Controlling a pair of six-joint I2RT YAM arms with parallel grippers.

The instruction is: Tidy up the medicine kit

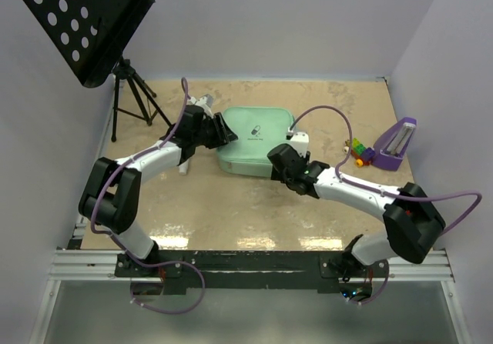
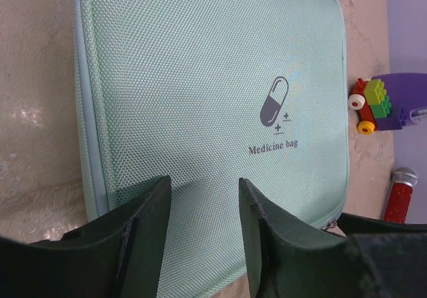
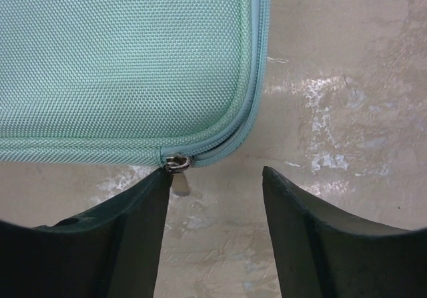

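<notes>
The kit (image 1: 254,140) lies flat and zipped shut on the table (image 1: 231,205), between the 2 grippers. The left gripper (image 2: 203,198) is over the kit's left edge, jaws half apart and empty. The right gripper (image 3: 213,185) is at the kit's near right corner, jaws apart and empty, with the zip pull (image 3: 177,166) just beside 1 finger. The step in hand looks like unzipping. Next, the right jaws need to centre on the pull and pinch it.

Your kit (image 2: 200,78) is cloth: a mint-green woven fabric, matt and finely grained, with a smooth printed mark. Its zip tape is ribbed fabric, and the zip pull (image 3: 177,166) is shiny metal. The table (image 3: 347,111) is beige and mottled like stone, with glossy patches. Your fingers (image 3: 100,245) are dark matt plastic. The bricks (image 2: 372,101) are glossy plastic. The stand (image 1: 85,17) looks like matt black perforated metal.
</notes>
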